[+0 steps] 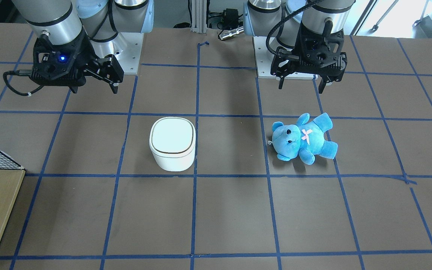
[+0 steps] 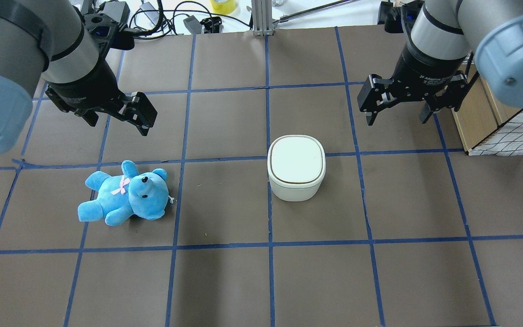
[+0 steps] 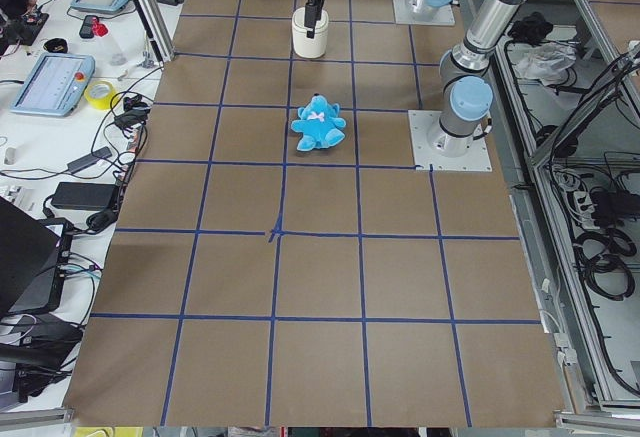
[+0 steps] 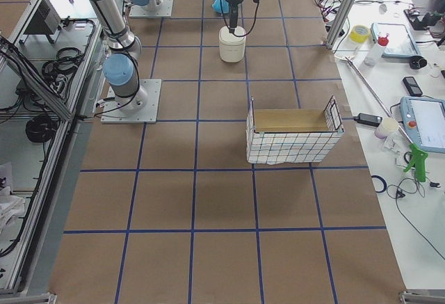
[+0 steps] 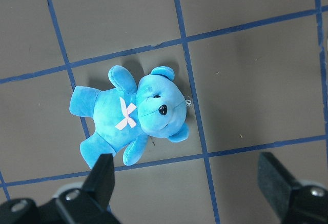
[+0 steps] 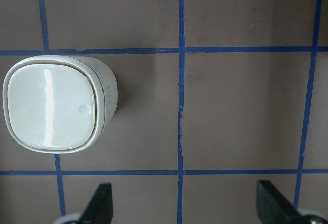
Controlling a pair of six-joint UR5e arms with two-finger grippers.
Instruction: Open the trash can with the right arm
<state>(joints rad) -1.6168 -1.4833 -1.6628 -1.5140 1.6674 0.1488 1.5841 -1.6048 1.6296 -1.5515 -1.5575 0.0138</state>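
The white trash can point(image 1: 172, 144) stands on the brown table with its flat lid shut; it also shows in the overhead view point(image 2: 296, 163) and at the left of the right wrist view point(image 6: 51, 106). My right gripper point(image 2: 397, 119), with a blue light on its black body point(image 1: 62, 58), hangs open and empty above the table, behind and to the right of the can. My left gripper point(image 2: 118, 127) is open and empty above the blue teddy bear point(image 2: 125, 193), which lies on its back and also shows in the left wrist view point(image 5: 133, 116).
A wire-sided basket with a wooden bottom point(image 2: 497, 127) stands at the table's right edge, near the right arm. Blue tape lines point(image 2: 268, 245) grid the table. Cables and tools point(image 2: 189, 18) lie beyond the far edge.
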